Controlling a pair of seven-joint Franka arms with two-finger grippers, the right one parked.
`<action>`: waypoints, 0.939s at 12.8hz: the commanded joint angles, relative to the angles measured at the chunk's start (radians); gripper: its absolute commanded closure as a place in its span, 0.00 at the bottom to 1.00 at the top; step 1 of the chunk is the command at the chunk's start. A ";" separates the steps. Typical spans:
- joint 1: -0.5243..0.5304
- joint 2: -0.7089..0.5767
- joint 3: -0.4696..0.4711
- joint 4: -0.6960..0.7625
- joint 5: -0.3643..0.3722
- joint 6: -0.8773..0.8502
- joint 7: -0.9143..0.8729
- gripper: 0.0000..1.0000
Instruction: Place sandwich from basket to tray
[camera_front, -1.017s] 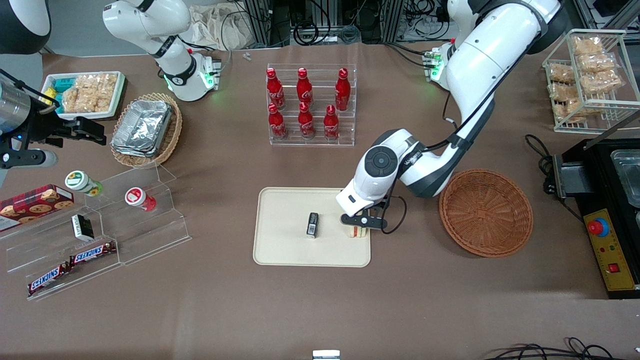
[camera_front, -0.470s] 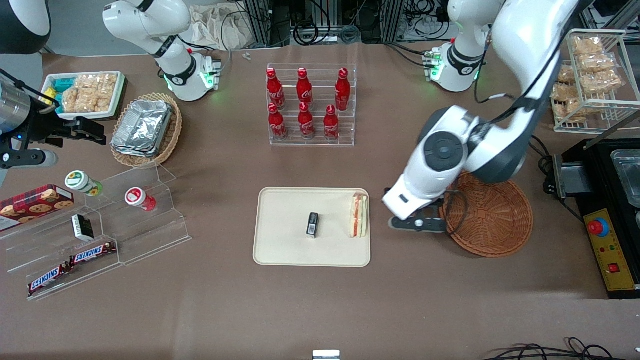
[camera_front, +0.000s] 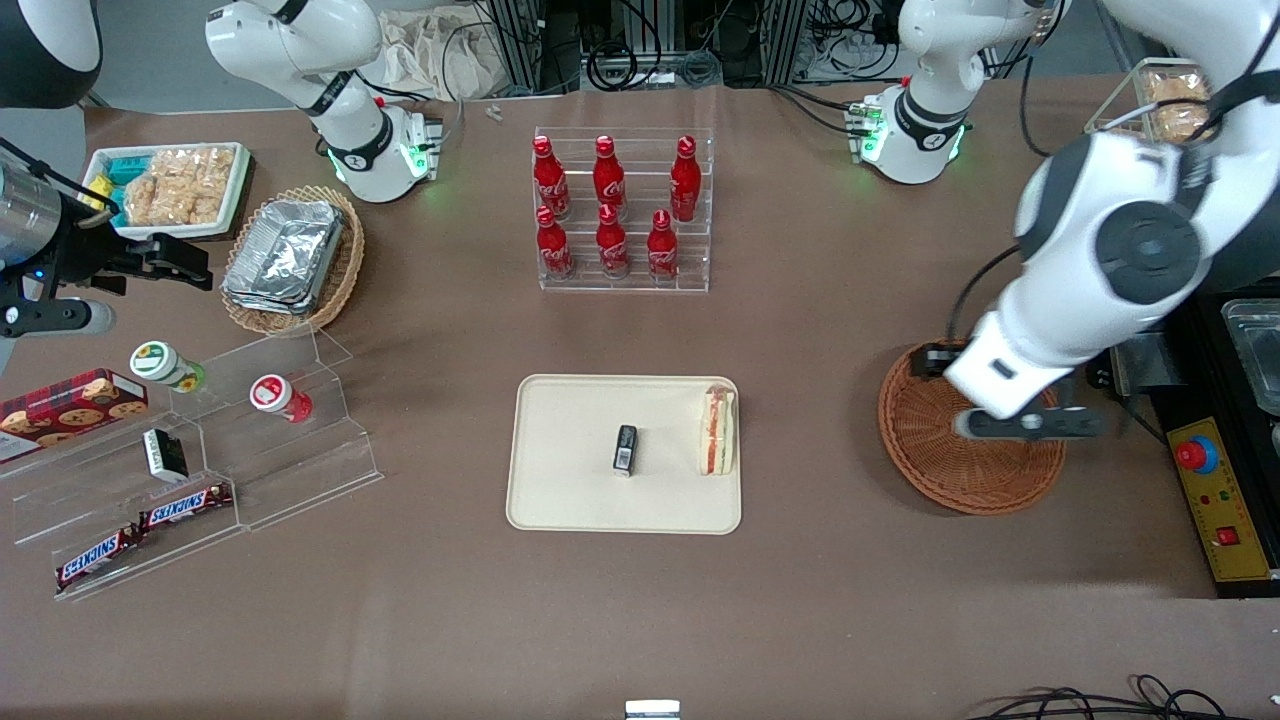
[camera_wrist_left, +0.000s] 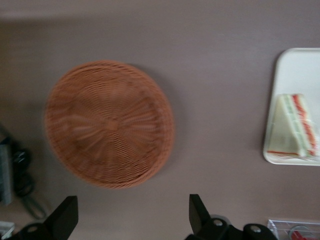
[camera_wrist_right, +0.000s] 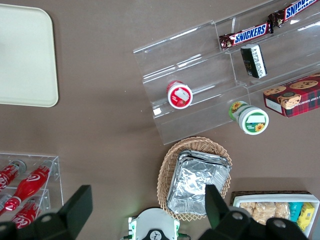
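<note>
The sandwich (camera_front: 717, 431) lies along the tray's (camera_front: 570, 500) short edge nearest the wicker basket (camera_front: 940, 480); the gripper (camera_front: 1020, 424), fingers spread wide and empty, hangs above the basket.

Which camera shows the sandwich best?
The front view: the whole sandwich lies unobstructed on the tray. The left wrist view catches it blurred; the right wrist view misses it. The open gripper hovers above the basket.

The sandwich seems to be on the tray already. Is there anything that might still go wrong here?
Probably little. The sandwich lies at the tray's rim, so a knock might slide it off. The open gripper hangs over the basket and could clip its wall if it dropped lower. The small black packet shares the tray but lies apart from the sandwich.
</note>
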 joint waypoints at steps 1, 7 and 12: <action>0.057 -0.031 -0.009 0.019 -0.019 -0.074 0.017 0.01; 0.087 -0.043 0.047 0.025 -0.019 -0.087 0.115 0.01; -0.112 -0.088 0.402 0.065 -0.169 -0.174 0.357 0.00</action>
